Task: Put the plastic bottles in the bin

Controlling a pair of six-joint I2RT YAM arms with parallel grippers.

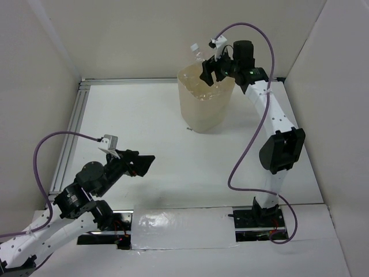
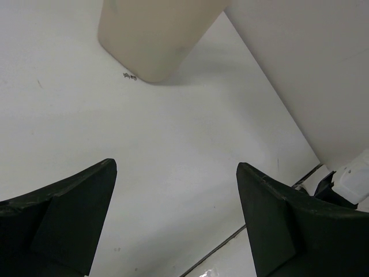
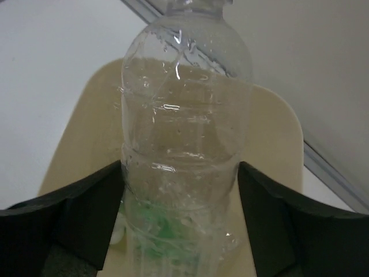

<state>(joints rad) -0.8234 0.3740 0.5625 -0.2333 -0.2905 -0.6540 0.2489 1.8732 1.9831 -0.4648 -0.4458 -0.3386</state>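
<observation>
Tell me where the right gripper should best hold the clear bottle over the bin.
Grip the clear bottle on its straight lower body, from the side, with the right gripper straddling it. It stands neck-up over the bin, and its shoulder tapers towards the neck, so a higher hold would likely slip.

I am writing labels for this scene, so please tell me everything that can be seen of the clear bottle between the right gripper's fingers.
The clear bottle is thin transparent plastic, ribbed and somewhat crumpled, and looks empty. It has a white cap. It is roughly upright in the air over the open bin. The right gripper holds its lower body, with a black finger against each side. Nothing else seems to touch it.
</observation>
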